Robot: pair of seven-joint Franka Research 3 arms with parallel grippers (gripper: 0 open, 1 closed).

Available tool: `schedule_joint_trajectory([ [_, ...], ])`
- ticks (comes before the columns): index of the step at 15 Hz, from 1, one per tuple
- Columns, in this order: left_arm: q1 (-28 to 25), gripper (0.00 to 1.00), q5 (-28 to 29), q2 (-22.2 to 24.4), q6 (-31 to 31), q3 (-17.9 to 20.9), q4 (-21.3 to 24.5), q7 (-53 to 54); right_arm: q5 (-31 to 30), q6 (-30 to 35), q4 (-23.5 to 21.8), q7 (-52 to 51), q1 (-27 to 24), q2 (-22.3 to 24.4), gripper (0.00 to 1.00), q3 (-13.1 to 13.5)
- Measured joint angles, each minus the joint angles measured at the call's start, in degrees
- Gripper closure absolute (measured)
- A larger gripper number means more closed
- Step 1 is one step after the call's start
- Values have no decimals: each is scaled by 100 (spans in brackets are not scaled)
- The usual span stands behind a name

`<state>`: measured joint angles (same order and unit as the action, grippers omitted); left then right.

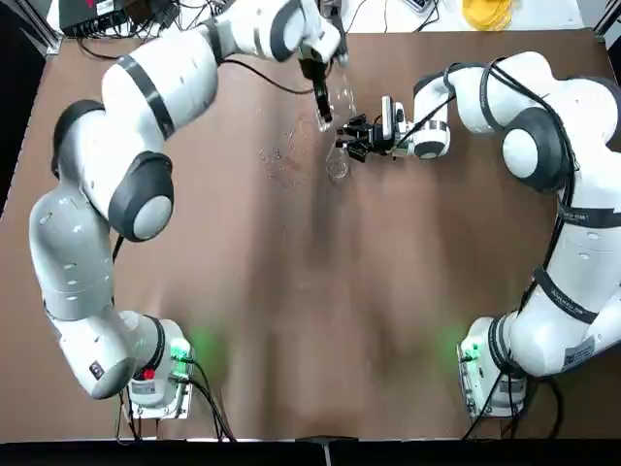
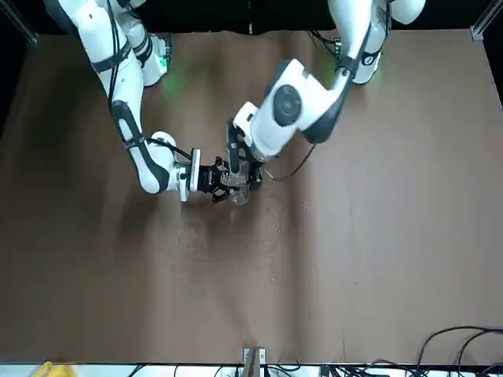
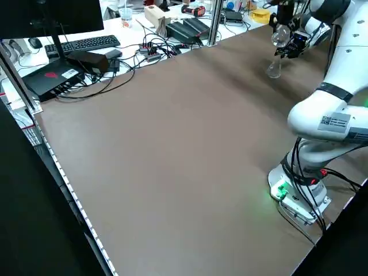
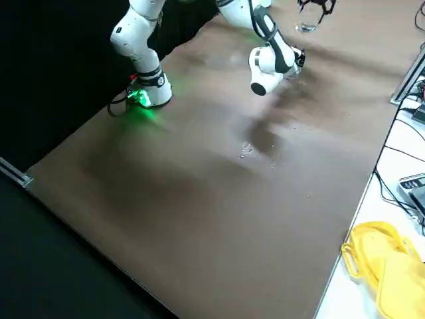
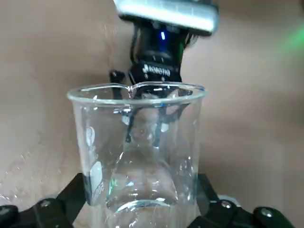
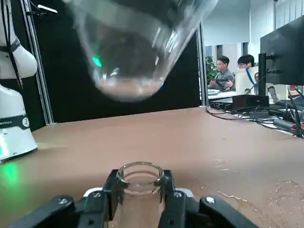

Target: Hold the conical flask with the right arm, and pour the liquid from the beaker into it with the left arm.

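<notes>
At the front of the right wrist view, the neck of the conical flask (image 6: 138, 204) is clamped between the fingers of the right gripper (image 6: 141, 183), with its mouth uncovered; the flask is held up off the table (image 6: 118, 137). Just beyond and above hangs the beaker (image 6: 126, 57), tilted and gripped around its sides by the left gripper (image 5: 141, 185). No stream can be made out between the vessels. Farther off, wet patches (image 6: 287, 194) are seen on the table, and beyond its edge a monitor (image 6: 285, 54).

The pouring step appears to be about done, with the flask secured. Next, the tipped beaker should be drawn away from the flask and turned upright.
</notes>
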<state>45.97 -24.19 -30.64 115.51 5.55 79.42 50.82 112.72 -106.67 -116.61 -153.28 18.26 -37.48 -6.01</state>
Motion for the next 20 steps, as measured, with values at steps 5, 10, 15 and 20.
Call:
schedule_joint_trajectory([
  [5, -1448, 4, -1745, 525, -381, -329, 28, 1918, 2, 0, -2, 0, 0, 0, 60, 2],
  [10, -3151, 4, -2626, 437, -1088, -981, 301, 3619, 13, 6, -23, 3, -119, 0, 60, 76],
  [15, -4116, 4, -3420, 65, -1378, -1030, 998, 5764, 50, 241, -72, -13, -561, 1, 60, 101],
  [20, -4814, 4, -4027, -545, -1518, -1041, 1584, 7810, 56, 385, -122, -31, -697, 3, 60, 88],
])
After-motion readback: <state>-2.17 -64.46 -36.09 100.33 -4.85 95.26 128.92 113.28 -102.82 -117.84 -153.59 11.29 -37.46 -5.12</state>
